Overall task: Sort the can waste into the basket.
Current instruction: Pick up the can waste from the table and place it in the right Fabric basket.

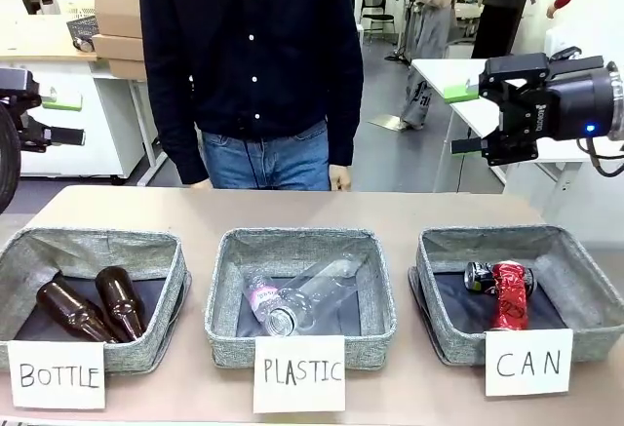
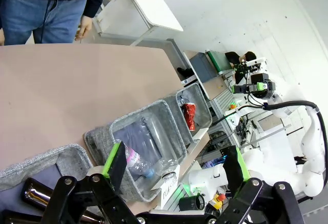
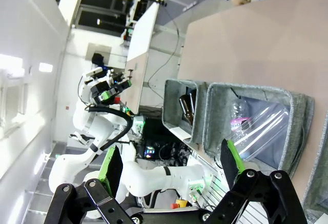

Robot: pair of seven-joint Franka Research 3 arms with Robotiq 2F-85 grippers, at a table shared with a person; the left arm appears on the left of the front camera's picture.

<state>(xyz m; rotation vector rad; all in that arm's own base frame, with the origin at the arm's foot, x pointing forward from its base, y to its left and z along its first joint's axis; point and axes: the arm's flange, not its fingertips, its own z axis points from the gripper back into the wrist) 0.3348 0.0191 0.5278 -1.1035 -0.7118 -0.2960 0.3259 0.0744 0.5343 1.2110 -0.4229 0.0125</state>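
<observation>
1. Right gripper [image 3: 171, 170] — in its wrist view the two green-padded fingers stand wide apart with nothing between them. In the front view it hangs high at 2 o'clock, above and behind the CAN basket [image 1: 570, 251].
2. Left gripper [image 2: 177, 170] — its fingers are likewise spread wide and hold nothing. In the front view its two open fingers show, at the 9 o'clock edge.
3. CAN basket — at 4 o'clock in the front view, the rightmost of three grey baskets in a row, with a white sign reading "CAN" on its near wall.
4. Red can [image 1: 510, 294] — lies on its side on the dark lining of the CAN basket, its length running from far to near.
5. Black can [image 1: 480, 276] — lies in the same basket, touching the red can's far end at about 10 o'clock from it.
6. PLASTIC basket [image 1: 229, 324] — middle of the row; clear bottles [image 1: 302, 299] lie inside.
7. BOTTLE basket [image 1: 29, 251] — at 8 o'clock; two brown bottles [image 1: 93, 307] lie inside, side by side.
8. Person [image 1: 252, 56] — stands at 12 o'clock behind the table [image 1: 292, 212], in a dark shirt and jeans, arms hanging down.
</observation>
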